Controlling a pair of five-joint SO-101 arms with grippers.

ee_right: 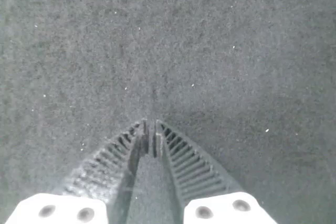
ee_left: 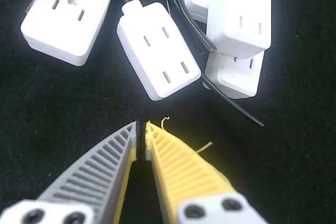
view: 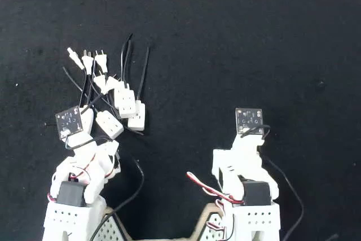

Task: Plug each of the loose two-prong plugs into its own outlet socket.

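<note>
Three loose two-prong plugs [view: 87, 58] lie fanned out at the far left of the black mat, their black cords running back to a cluster of white outlet sockets [view: 125, 104]. My left gripper [ee_left: 140, 126] is shut with nothing in it, just short of a two-outlet socket [ee_left: 158, 51]. A square socket [ee_left: 68, 14] and stacked sockets [ee_left: 239, 11] lie beside it. The left arm [view: 79, 165] sits right in front of the cluster. My right gripper [ee_right: 150, 125] is shut and empty over bare mat; the right arm [view: 243, 165] stands well to the right of the sockets.
Thin black cords [ee_left: 231, 106] cross over and between the sockets. A black cable [view: 132, 193] trails from the left arm's base. The mat [view: 237, 55] stretches to the right and far side.
</note>
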